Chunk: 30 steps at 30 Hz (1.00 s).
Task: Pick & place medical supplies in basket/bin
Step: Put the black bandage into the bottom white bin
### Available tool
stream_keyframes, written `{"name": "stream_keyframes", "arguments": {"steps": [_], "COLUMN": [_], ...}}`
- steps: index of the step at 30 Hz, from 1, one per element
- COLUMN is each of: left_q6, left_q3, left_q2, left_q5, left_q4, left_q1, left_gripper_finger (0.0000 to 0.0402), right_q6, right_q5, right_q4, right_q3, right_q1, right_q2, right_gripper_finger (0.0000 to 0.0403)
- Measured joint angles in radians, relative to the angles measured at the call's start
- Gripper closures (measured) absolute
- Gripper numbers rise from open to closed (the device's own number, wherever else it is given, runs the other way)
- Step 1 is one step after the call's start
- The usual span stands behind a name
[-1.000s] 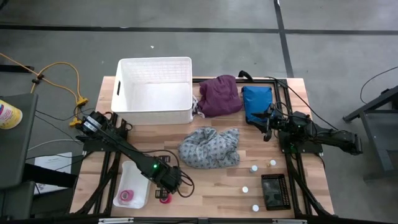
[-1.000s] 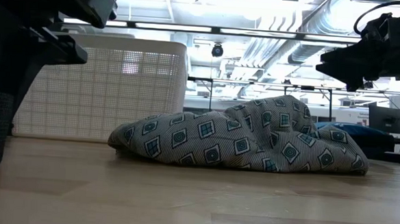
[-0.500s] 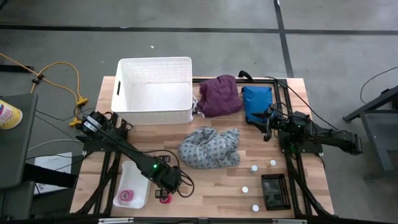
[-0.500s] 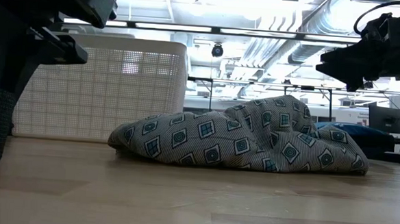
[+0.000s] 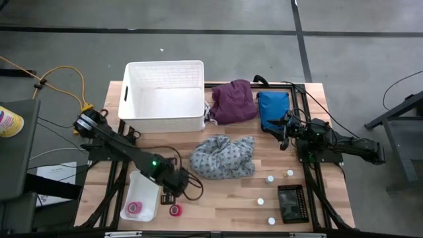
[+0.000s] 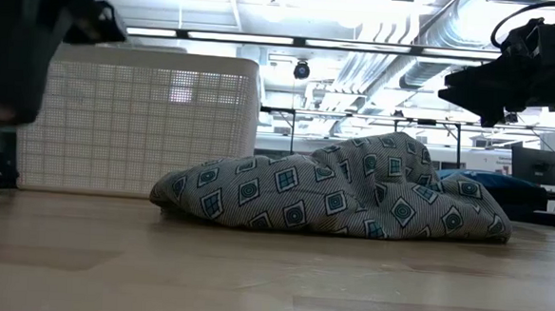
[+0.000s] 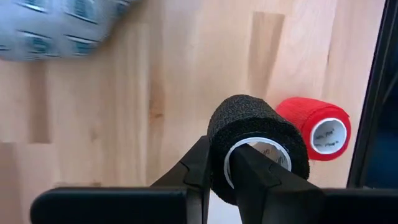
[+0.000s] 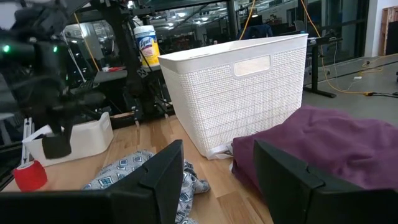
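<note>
Wooden table [image 5: 231, 195] holds basket [image 5: 163, 96], cloths, vials (one red roll [image 5: 175, 210]).

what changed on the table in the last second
The left gripper, shut on the black tape roll, has lifted it off the table and drawn back from the front edge, leaving the red tape roll in plain sight. The right gripper, white basket, grey garment and purple garment stayed put.

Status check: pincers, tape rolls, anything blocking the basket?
Left pincer shut on black tape roll, lifted. Red tape roll on table. Right pincer open, idle near purple garment. Basket unobstructed.
</note>
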Motion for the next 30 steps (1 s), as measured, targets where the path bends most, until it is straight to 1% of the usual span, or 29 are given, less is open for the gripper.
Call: {"name": "stream_keyframes", "arguments": {"steps": [5,14,18,22,26,30], "left_q6": [-0.001,0.013,0.024,-0.002,-0.057,-0.15], "left_q3": [0.0,0.0,0.0,0.0,0.0,0.0], "left_q2": [-0.055,-0.062,-0.072,-0.094,-0.119,-0.148], "left_q5": [-0.022,-0.024,-0.024,-0.024,-0.045,-0.083], "left_q4": [-0.032,-0.043,-0.044,-0.054,-0.101,-0.159], "left_q1": [0.016,-0.003,-0.037,-0.08,-0.131,-0.201], "left_gripper_finger": [0.0359,0.0359,0.0359,0.0359,0.0359,0.0359], "right_q6": [0.0,0.0,0.0,0.0,0.0,0.0], "right_q5": [0.0,0.0,0.0,0.0,0.0,0.0], "right_q4": [0.0,0.0,0.0,0.0,0.0,0.0], "right_q3": [0.0,0.0,0.0,0.0,0.0,0.0], "right_q1": [0.0,0.0,0.0,0.0,0.0,0.0], "right_q2": [0.0,0.0,0.0,0.0,0.0,0.0], "right_gripper_finger": [0.0221,0.0221,0.0221,0.0221,0.0221,0.0221]}}
